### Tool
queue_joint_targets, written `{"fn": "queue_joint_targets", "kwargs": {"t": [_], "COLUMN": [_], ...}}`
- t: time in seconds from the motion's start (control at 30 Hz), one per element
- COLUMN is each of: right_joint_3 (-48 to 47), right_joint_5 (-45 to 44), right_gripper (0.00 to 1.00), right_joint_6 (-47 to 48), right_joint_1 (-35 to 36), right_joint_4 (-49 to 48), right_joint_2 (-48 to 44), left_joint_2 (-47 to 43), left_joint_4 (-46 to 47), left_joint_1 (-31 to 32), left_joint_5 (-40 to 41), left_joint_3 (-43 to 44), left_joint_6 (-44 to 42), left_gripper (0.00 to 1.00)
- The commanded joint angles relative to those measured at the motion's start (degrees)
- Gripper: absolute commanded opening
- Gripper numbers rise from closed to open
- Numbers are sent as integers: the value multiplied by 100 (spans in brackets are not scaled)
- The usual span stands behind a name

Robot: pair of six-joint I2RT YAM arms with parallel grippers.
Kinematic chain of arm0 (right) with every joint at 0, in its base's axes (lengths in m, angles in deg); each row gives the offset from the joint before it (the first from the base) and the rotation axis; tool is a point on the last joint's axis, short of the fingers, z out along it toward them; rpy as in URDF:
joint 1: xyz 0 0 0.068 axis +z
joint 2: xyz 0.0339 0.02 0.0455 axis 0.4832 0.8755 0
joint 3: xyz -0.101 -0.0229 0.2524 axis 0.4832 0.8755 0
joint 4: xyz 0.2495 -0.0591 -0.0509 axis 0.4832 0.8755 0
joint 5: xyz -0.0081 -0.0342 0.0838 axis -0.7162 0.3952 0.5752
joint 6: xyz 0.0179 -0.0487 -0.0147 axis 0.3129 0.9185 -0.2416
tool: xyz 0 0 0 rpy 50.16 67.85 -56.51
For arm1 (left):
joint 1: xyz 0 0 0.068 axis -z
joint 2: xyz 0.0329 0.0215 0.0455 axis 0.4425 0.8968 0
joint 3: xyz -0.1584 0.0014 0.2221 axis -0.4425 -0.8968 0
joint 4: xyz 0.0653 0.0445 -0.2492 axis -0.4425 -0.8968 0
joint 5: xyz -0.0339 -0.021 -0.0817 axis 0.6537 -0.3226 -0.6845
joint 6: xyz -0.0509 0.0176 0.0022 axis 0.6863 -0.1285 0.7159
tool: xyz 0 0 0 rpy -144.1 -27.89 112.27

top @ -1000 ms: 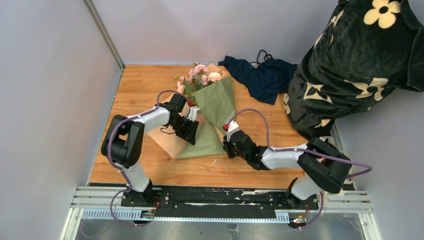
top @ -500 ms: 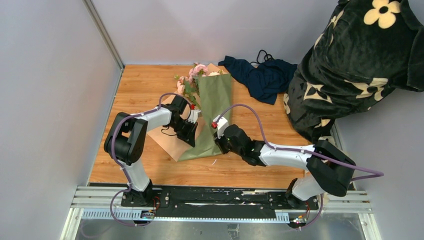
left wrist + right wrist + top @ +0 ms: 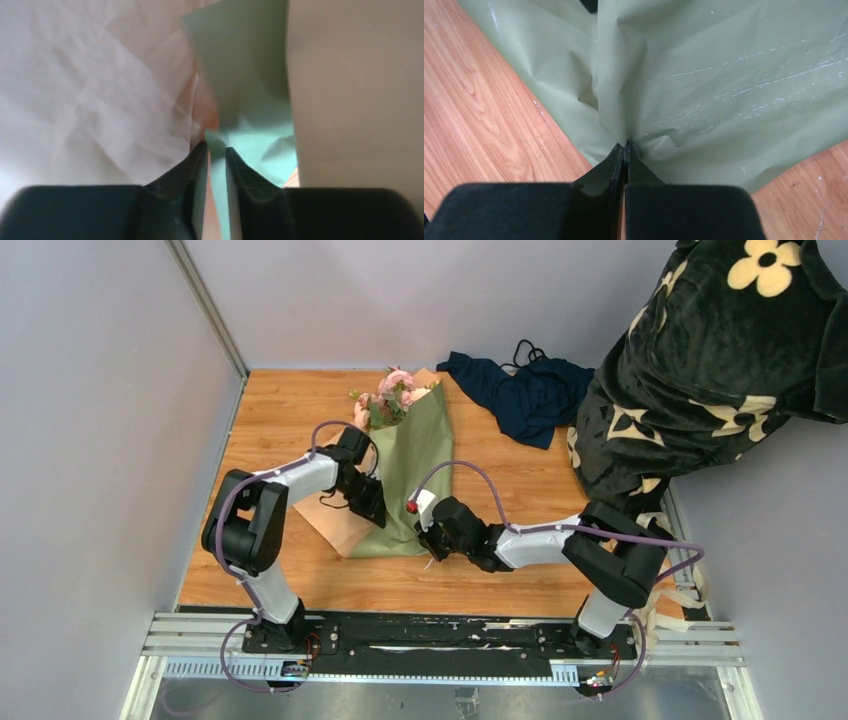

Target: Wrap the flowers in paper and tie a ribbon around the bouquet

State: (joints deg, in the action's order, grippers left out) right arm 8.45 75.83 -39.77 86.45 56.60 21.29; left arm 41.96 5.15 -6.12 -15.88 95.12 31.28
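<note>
so that the paper (image 3: pixel 420 450) wraps the flowers (image 3: pixel 397 385), the right claw (image 3: pixel 625 145) pinches it, the left claw (image 3: pixel 216 147) nearly shut on it.

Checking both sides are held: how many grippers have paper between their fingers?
2. The left gripper has the paper in its narrow jaw gap, on the sheet's left; the right gripper is pinched shut on its near green edge.

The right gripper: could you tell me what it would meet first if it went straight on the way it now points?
The paper: the right gripper is shut on a fold of it, and the green sheet fills the view ahead. What lies behind is hidden.
</note>
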Motion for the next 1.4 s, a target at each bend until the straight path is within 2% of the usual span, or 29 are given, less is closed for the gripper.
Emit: {"fn": "queue_joint_targets", "kwargs": {"t": [0.0, 0.03, 0.1, 0.27, 0.37, 0.47, 0.63, 0.7, 0.83, 0.9, 0.97, 1.07, 1.17, 1.2, 1.27, 1.37], "right_joint_3": [32, 60, 111, 106, 93, 88, 63, 68, 59, 37, 35, 44, 20, 11, -12, -64], "right_joint_5": [322, 316, 290, 203, 196, 171, 162, 139, 120, 98, 73, 68, 91, 99, 124, 169], "right_gripper": [0, 0, 0, 0, 0, 0, 0, 0, 0, 0, 0, 0, 0, 0, 0, 0], "right_joint_6": [-69, -104, -150, -128, -109, -94, -90, -86, -71, -65, -59, -57, -22, -21, -28, -29], "right_joint_1": [71, 71, 71, 71, 71, 71, 71, 71, 71, 71, 71, 71, 71, 71, 71, 71], "right_joint_4": [-131, -168, -224, -180, -145, -135, -96, -78, -69, -43, -31, -33, 0, -4, -5, 12], "right_joint_2": [335, 360, 371, 383, 410, 426, 409, 398, 407, 433, 437, 448, 477, 489, 497, 497], "left_joint_2": [-444, -556, -831, -1402, -1664, -1860, -2066, -1925, -1815, -2175, -2945, -2962, -3138, -3089, -2808, -2147], "left_joint_4": [107, 118, 193, 673, 934, 1531, 2321, 2246, 2205, 2349, 2511, 1792, 1714, 1568, 1007, 262], "left_joint_1": [-311, -471, -783, -1677, -1793, -1786, -1695, -1573, -1513, -1513, -1543, -1781, -1747, -1681, -1547, -1540], "left_joint_5": [268, 301, 294, -8, -550, -1418, -1439, -1411, -1888, -1872, -1636, -1633, -1552, -1410, -406, -19], "left_joint_3": [194, 256, 346, 418, 251, -172, -794, -764, -644, -655, -636, 11, -116, -147, -71, 237], "left_joint_6": [-24, -12, 59, 562, 839, 1341, 1749, 1726, 1771, 1689, 1458, 1446, 1447, 1429, 1112, 777], "left_gripper": [42, 54, 68, 78, 84, 99, 100, 100, 100, 100, 100, 100, 100, 100, 100, 100]}}
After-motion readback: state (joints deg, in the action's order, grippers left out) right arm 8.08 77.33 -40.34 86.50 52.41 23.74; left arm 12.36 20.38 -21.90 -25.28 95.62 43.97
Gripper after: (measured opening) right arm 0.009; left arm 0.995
